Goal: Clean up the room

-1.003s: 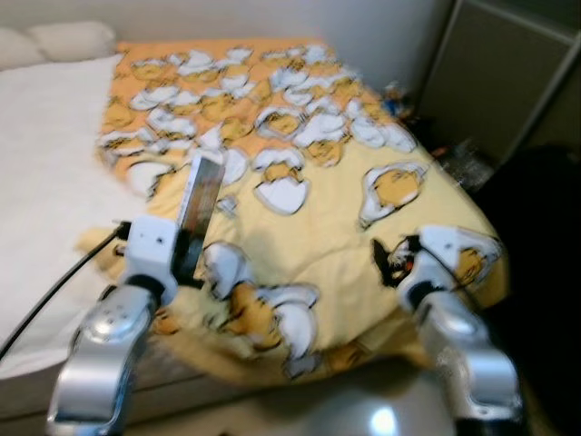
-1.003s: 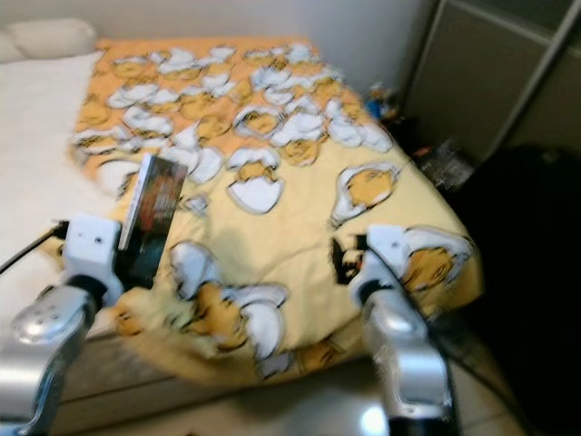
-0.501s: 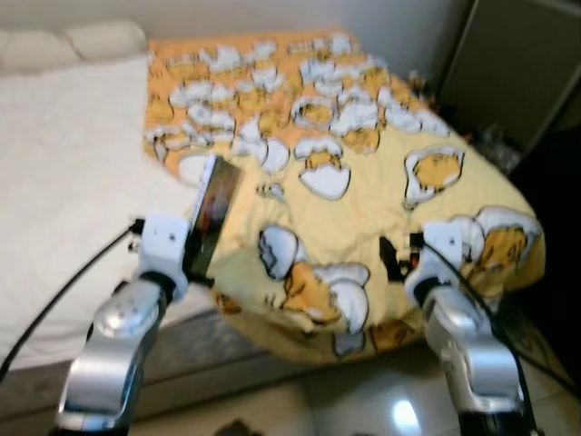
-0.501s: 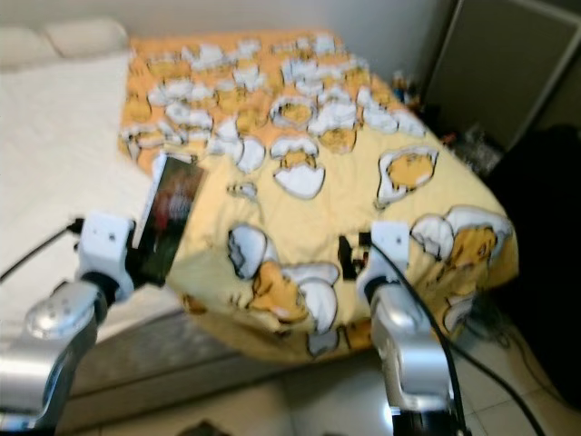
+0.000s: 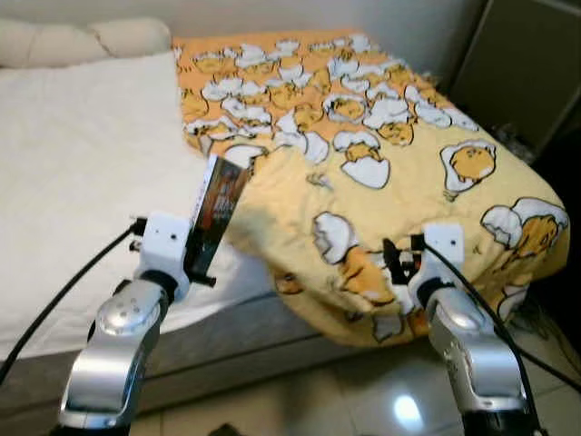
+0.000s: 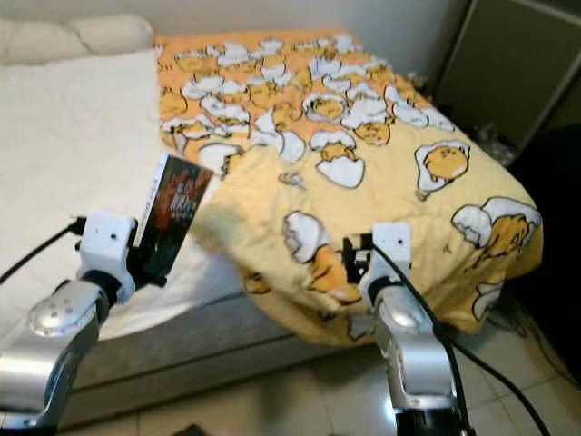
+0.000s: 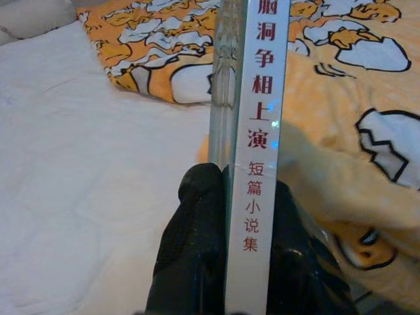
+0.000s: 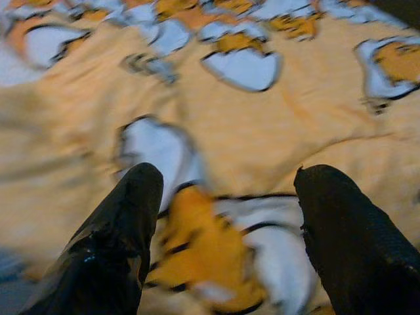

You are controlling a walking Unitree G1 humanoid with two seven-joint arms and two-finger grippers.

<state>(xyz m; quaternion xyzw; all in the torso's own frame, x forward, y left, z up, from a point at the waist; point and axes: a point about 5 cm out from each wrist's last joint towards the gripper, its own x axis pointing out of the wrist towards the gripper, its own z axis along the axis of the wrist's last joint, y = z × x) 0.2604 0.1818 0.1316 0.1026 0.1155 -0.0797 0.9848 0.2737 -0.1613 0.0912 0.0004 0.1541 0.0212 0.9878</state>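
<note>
My left gripper (image 5: 201, 252) is shut on a thin book (image 5: 218, 208) with a dark cover and a white spine (image 7: 260, 131) printed with red characters, held upright over the near edge of the bed. My right gripper (image 5: 397, 262) is open and holds nothing, its fingers (image 8: 118, 236) hovering well above the yellow blanket (image 5: 399, 173) patterned with egg cartoons, at the blanket's near corner. The blanket lies crumpled over the right half of the white mattress (image 5: 82, 182).
Two cream pillows (image 5: 82, 38) lie at the head of the bed. A dark cabinet (image 5: 531, 64) stands at the right with small clutter at its foot. Glossy tile floor (image 5: 300, 404) runs along the bed's near side. A black cable (image 5: 54, 300) trails from my left arm.
The whole view has shifted, bringing more of the white mattress into sight on the left, so the camera turned. Both grippers moved along with it; the book stays held.
</note>
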